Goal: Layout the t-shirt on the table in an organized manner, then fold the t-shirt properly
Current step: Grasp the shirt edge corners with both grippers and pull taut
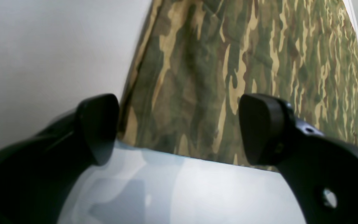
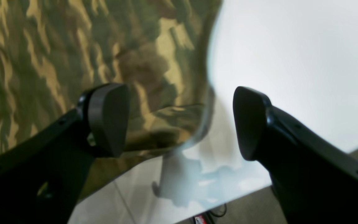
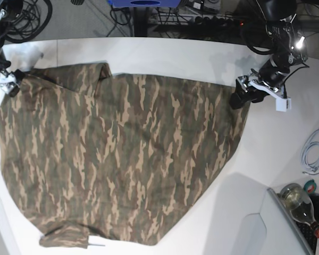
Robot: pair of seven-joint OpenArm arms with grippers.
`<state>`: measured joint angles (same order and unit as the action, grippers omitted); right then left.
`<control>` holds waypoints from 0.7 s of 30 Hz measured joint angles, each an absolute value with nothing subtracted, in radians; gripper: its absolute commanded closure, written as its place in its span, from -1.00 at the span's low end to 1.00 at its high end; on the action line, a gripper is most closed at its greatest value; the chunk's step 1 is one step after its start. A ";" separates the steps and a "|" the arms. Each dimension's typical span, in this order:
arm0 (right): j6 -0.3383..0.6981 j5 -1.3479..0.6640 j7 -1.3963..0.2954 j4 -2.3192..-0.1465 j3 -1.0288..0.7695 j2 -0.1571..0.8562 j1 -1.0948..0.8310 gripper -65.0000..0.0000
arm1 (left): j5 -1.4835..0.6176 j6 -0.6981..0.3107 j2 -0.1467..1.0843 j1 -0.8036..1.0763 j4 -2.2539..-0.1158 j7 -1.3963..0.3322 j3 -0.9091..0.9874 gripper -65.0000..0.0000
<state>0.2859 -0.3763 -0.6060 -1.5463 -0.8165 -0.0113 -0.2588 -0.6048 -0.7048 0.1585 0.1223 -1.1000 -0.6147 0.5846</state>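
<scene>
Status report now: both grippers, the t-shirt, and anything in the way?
Left gripper open, at shirt corner. Right gripper open, over opposite shirt edge. T-shirt spread on table, not yet folded. No obstruction on the cloth.

Base cam: we look straight down from overhead. Both wrist cams sit close behind their fingers, sharing the t-shirt (image 3: 122, 154) w/ base.

No legible text, label, brand, number or sign appears in any view. A small red item (image 2: 200, 219) below the white tabletop's edge carries marks too blurred to read.
</scene>
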 measured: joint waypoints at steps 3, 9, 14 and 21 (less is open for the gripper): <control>0.342 -0.368 -0.625 -1.485 -0.829 -0.022 -0.245 -0.50 | -0.616 -0.709 0.156 0.112 -1.076 -0.604 0.549 -0.71; 0.365 -0.375 -0.613 -1.399 -0.825 -0.025 -0.231 -0.50 | -0.607 -0.707 0.158 0.088 -1.026 -0.617 0.546 0.36; 0.427 -0.371 -0.618 -1.371 -0.820 -0.022 -0.224 -0.22 | -0.597 -0.705 0.154 0.098 -1.023 -0.636 0.542 1.00; 0.482 -0.367 -0.622 -1.370 -0.821 -0.022 -0.197 1.00 | -0.577 -0.702 0.194 0.112 -1.065 -0.652 0.540 1.00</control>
